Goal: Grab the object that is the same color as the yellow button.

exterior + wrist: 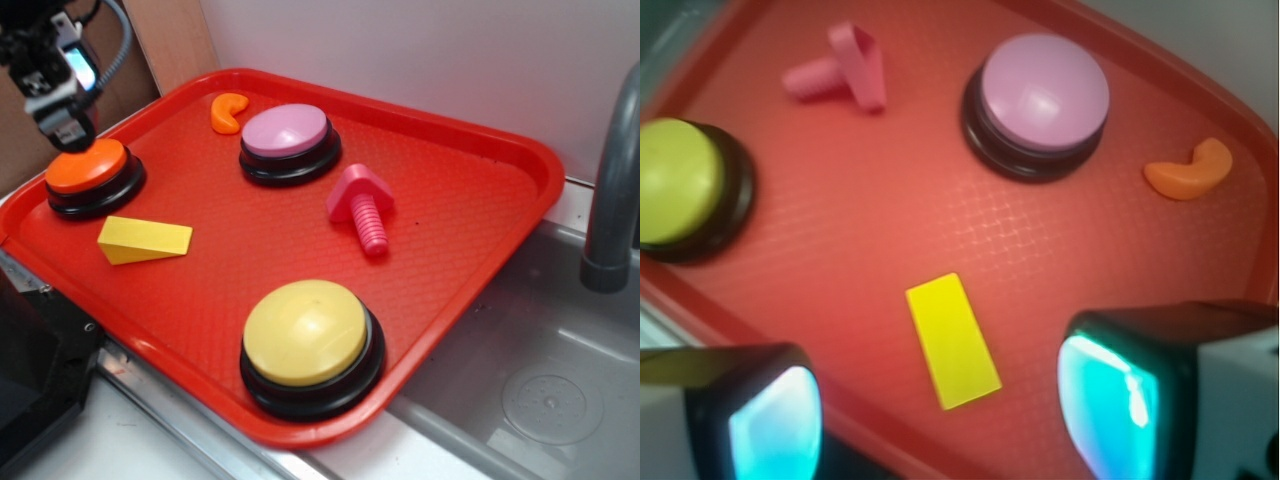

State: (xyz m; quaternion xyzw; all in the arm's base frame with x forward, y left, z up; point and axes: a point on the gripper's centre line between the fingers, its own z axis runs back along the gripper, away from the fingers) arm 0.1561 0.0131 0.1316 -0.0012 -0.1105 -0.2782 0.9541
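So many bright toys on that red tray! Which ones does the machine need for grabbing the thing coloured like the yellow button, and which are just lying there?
Part of the job:
- yellow wedge block, the thing to grab
- yellow button, the colour cue
- pincer, open, above the orange button

Just lying about:
- orange button
- pink-purple button
- orange curved piece
- pink screw
- red tray
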